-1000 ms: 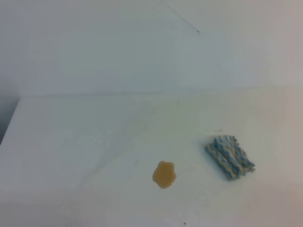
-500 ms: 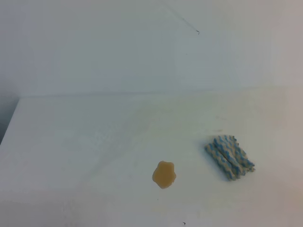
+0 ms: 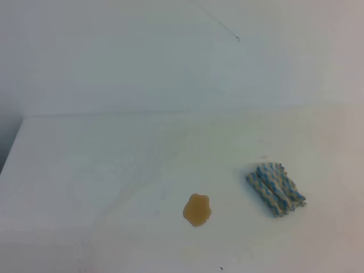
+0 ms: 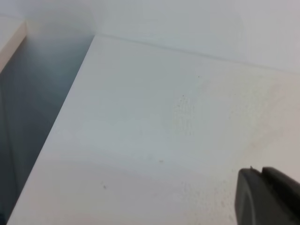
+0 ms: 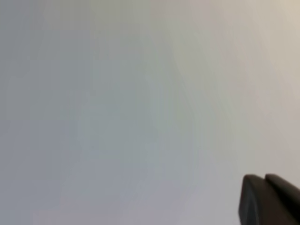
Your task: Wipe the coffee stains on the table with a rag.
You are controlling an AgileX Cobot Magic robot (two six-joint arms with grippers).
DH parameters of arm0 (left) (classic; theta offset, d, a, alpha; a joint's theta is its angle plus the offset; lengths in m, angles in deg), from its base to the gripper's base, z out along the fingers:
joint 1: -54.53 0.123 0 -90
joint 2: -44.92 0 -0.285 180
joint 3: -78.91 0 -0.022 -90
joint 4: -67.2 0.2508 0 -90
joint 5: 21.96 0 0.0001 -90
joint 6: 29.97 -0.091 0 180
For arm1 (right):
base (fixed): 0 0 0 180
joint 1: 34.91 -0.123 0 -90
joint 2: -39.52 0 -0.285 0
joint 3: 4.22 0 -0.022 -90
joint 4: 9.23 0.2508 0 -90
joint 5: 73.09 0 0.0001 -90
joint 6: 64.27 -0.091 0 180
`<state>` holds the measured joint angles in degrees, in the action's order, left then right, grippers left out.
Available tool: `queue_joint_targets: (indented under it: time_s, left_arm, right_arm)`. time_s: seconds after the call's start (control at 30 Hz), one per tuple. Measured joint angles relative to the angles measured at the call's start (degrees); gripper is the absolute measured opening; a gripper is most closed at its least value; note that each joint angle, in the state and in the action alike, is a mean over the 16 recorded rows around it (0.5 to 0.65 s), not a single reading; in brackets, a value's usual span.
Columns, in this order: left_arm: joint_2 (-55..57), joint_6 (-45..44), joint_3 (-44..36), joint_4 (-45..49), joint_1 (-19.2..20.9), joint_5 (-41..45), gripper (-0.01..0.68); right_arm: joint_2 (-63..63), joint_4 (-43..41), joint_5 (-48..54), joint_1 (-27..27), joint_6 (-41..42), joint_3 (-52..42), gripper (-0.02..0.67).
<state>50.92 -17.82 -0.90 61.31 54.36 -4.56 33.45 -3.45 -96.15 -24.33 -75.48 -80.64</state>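
Coffee stains (image 3: 197, 210): we see one tan-brown blob with a wavy, roundish outline, lying on the near middle of the table in the high view.
Rag (image 3: 276, 189): we find it bunched, blue and white in zigzags, lying flat to the right of the stains and a little farther back; the two are apart, with bare white between them.
Table (image 3: 102, 170): we see a plain white top with faint smudges, a straight far edge against the pale wall (image 3: 142, 57), and a few tiny dark specks near the front.
Left claw (image 4: 260, 174): we catch only its dark fingertips at the lower right corner of the left wrist view, pressed together with a thin seam between them and nothing in them, above the table near its left edge.
Right claw (image 5: 264, 180): we see its dark tips at the lower right corner of the right wrist view, pressed together on nothing, in front of a blurred pale surface.
High view: we see neither arm in it.
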Motion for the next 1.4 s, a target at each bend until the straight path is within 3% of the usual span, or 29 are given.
queue_joint_targets:
  time_s: [0.23,0.5,0.73,0.93,1.2,1.4]
  left_arm:
    - [0.0,0.0,0.0,0.0,0.0,0.0,0.001]
    - [0.0,0.0,0.0,0.0,0.0,0.0,0.001]
    - [0.0,0.0,0.0,0.0,0.0,0.0,0.001]
    - [0.11,0.0,0.0,0.0,-0.01,0.0,0.001]
    - [0.11,0.0,0.0,0.0,-0.01,0.0,0.001]
    - [0.11,0.0,0.0,0.0,-0.01,0.0,0.001]
  right_arm:
    - [-1.22,-2.14,5.14,0.0,-1.93,8.53,-0.004]
    - [-8.64,-4.36,26.63,-0.02,-2.24,24.17,-0.004]
    - [-20.52,-0.91,44.8,-1.66,5.05,35.95,-0.004]
    - [-29.89,10.53,54.39,-3.88,21.76,41.39,-0.004]
    - [-38.04,35.12,59.17,-5.93,44.4,43.15,-0.004]
    - [-43.83,47.5,62.79,-6.08,52.49,43.23,-0.003]
